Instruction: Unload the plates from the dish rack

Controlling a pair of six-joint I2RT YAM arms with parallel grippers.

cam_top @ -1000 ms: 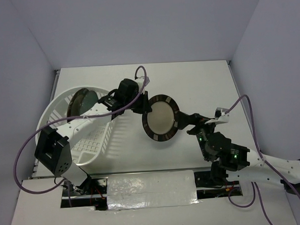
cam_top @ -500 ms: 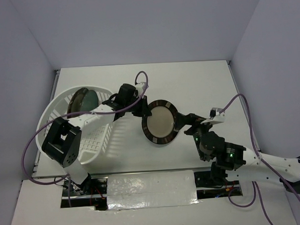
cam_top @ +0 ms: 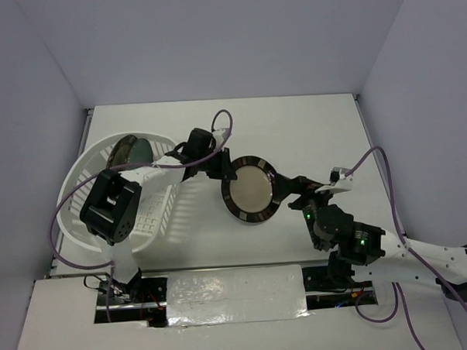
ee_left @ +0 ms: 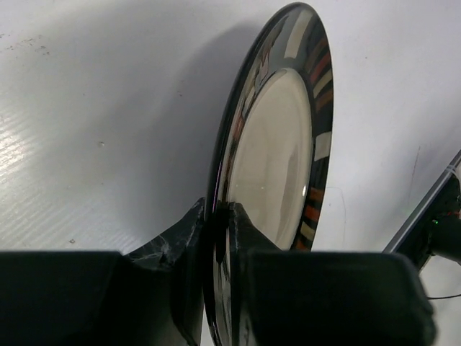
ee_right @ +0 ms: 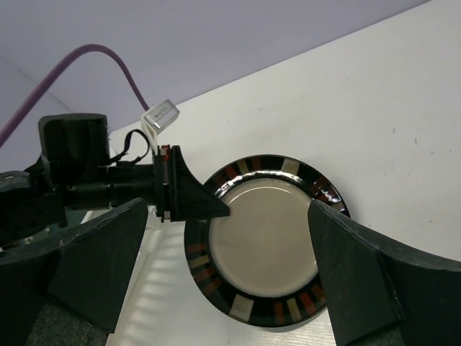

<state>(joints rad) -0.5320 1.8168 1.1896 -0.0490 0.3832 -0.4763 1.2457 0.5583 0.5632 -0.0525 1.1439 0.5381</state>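
Note:
The beige-centred plate point(cam_top: 250, 191) with a black patterned rim is held over the table, right of the dish rack point(cam_top: 96, 227). My left gripper point(cam_top: 227, 174) is shut on its left rim; the left wrist view shows the plate point(ee_left: 277, 166) edge-on between the fingers point(ee_left: 184, 238). My right gripper point(cam_top: 290, 189) is open at the plate's right side, its wide fingers point(ee_right: 360, 274) framing the plate point(ee_right: 266, 241) without touching it. The dark teal plate point(cam_top: 132, 155) stands upright at the back of the white rack.
The left arm reaches over the rack's right wall. Bare white table point(cam_top: 309, 133) lies behind and to the right of the held plate. Purple cables loop beside both arms. Walls close in the table at the back and sides.
My left gripper has lowered and tilted the beige plate slightly flatter toward the table. My right gripper has stayed open beside its right rim.

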